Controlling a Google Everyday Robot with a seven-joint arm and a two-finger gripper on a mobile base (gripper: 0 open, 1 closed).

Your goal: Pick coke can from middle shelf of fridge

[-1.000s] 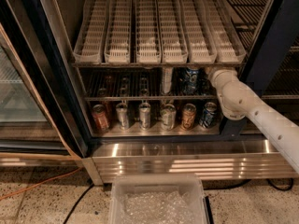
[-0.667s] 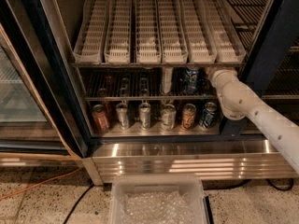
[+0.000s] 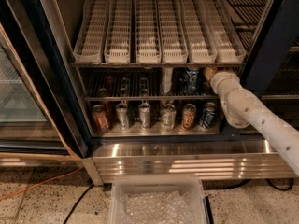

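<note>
Little shows as moved since the earlier frames: the white jointed arm has shifted slightly in its reach into the large black-framed glass-door fridge. Nearest the camera, the arm crosses the right end of the ribbed steel base panel. Further in, the gripper sits at the right end of the dark wire middle shelf; whether it is open or closed cannot be told. A small reddish shape, judged to be the red coke can, lies touching the gripper's left side, just right of a blue can. Its long axis appears vertical, top up, though little of it shows.
</note>
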